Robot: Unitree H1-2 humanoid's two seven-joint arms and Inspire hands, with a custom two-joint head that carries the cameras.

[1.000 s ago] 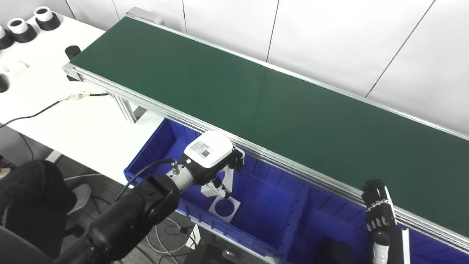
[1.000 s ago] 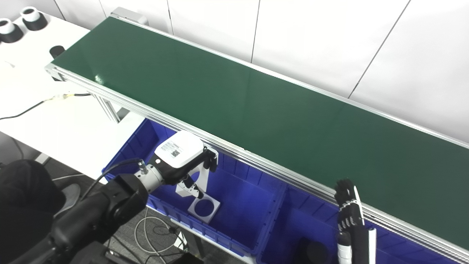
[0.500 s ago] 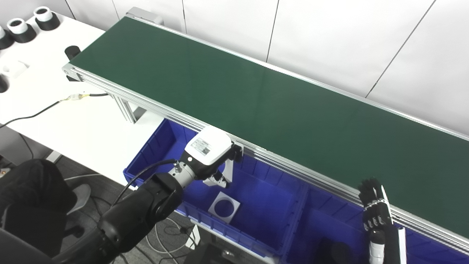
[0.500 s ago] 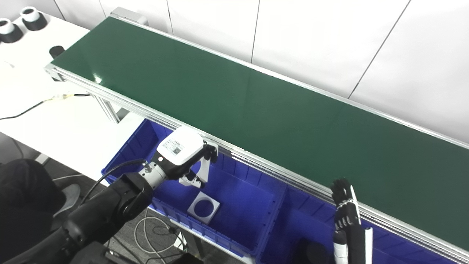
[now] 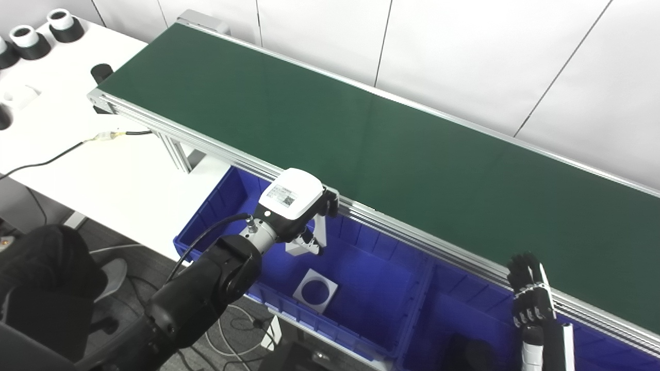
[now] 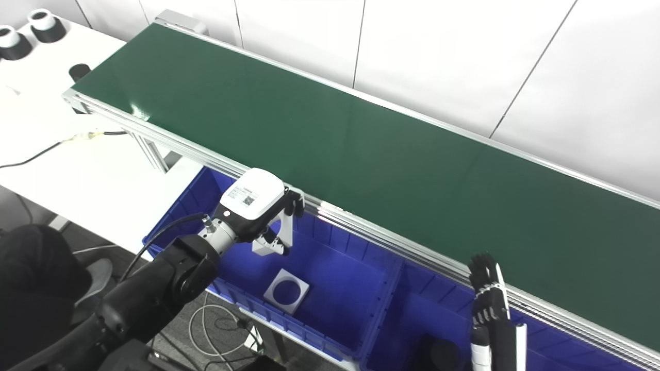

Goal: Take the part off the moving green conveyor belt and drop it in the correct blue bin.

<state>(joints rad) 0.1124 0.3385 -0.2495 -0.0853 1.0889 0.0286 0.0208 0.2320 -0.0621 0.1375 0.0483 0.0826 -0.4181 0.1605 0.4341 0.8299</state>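
The flat white square plate with a round hole (image 5: 315, 291) lay on the floor of the left blue plastic bin (image 5: 381, 288), apart from either hand. It looked thin, rigid and light, likely slick on its faces, so I judged its edges or the rim of the hole the best places to pinch. Above it the left hand (image 5: 304, 226) hung over the bin just beside the green conveyor belt (image 5: 361, 144); whether its fingers held anything I could not tell. The right hand (image 5: 531, 293) stood upright with fingers straight and empty, near the belt's aluminium rail (image 5: 438, 252).
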